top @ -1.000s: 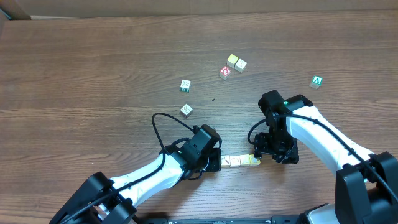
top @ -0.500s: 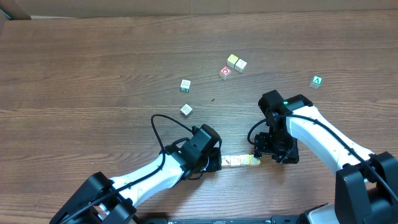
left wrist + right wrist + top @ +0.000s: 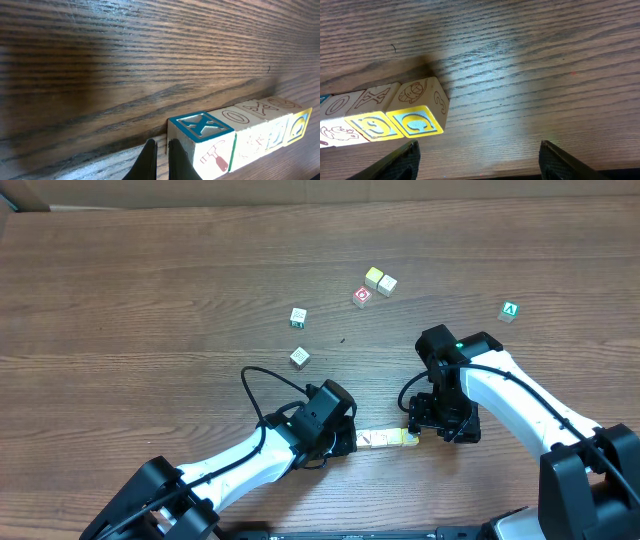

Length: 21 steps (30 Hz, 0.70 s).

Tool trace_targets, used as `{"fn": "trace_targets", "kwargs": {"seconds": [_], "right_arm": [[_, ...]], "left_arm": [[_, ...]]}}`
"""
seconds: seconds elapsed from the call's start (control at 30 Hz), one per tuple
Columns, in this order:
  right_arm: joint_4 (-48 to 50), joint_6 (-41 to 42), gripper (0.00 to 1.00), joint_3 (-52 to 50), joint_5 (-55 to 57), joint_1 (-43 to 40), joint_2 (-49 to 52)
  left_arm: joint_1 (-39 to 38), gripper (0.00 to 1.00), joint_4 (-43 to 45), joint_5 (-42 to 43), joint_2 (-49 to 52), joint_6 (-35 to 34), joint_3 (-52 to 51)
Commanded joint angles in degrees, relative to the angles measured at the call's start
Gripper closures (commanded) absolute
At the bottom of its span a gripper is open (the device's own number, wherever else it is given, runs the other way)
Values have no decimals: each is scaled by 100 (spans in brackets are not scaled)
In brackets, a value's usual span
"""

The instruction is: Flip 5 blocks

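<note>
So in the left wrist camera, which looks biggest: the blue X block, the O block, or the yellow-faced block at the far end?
1. Blue X block
2. O block
3. Yellow-faced block
That order probably comes only from nearness to the camera; the blocks seem alike in real size.

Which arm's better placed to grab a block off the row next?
Likely right: the right gripper is open beside the yellow G block; the left gripper is shut by the blue X block.
</note>
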Motion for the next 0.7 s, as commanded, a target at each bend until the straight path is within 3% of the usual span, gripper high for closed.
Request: {"fn": "trace_targets", "kwargs": {"seconds": [0.0,0.17,0.3,0.4,0.5,0.67], "right_arm": [[20,2,23,-35,-11,-15,-9],[17,0,23,-35,-9,-15,-9],[20,0,23,-35,-9,-15,-9],[22,0,23,-35,-9,-15,-9],[20,0,22,-35,-9,-15,-9],[28,-20,21,-35,-9,-15,-9]], "left_arm": [[22,96,7,68,57,-87,-59],[153,95,-9,7,37,649,-26],[549,90,-269,2,-35,863,149],[968,77,-417,20,-92,1325,380],[1375,53,-664,35,-90,2186,765],[1908,37,-1353,-50,-59,3174,1547]]}}
